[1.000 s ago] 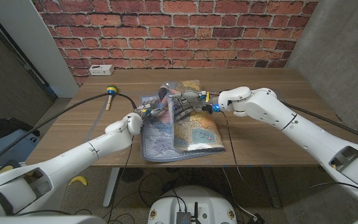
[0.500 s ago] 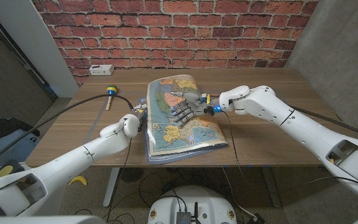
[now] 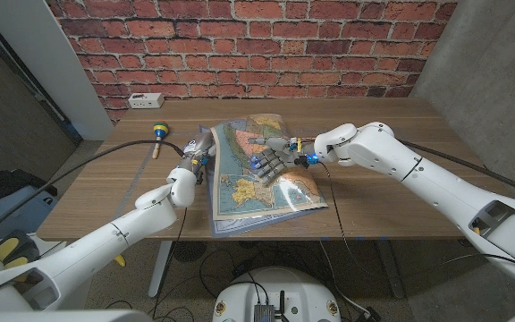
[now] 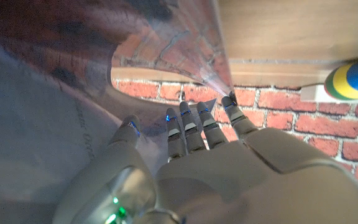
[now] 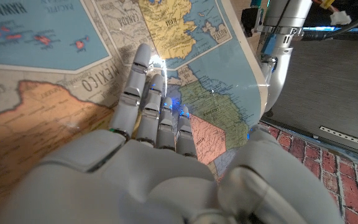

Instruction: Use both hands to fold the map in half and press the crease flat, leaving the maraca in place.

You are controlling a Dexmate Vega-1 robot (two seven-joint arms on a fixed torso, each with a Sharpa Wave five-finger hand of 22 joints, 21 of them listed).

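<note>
1. The map [image 3: 262, 170] lies folded mid-counter [image 3: 374, 192], in front of the brick wall [image 3: 257, 45].
2. The right hand [image 3: 271, 158] presses on it, fingers close together.
3. The left hand [image 3: 197, 150] touches the map's edge; grip unclear.
4. The maraca [image 3: 156, 136] lies well left of the map.

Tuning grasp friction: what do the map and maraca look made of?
Map: paper with a glossy coat, likely laminated; it shows glare and bends in smooth curves without creasing. Maraca: bare wooden handle, head painted in glossy blue, yellow and green; head material unclear.
</note>
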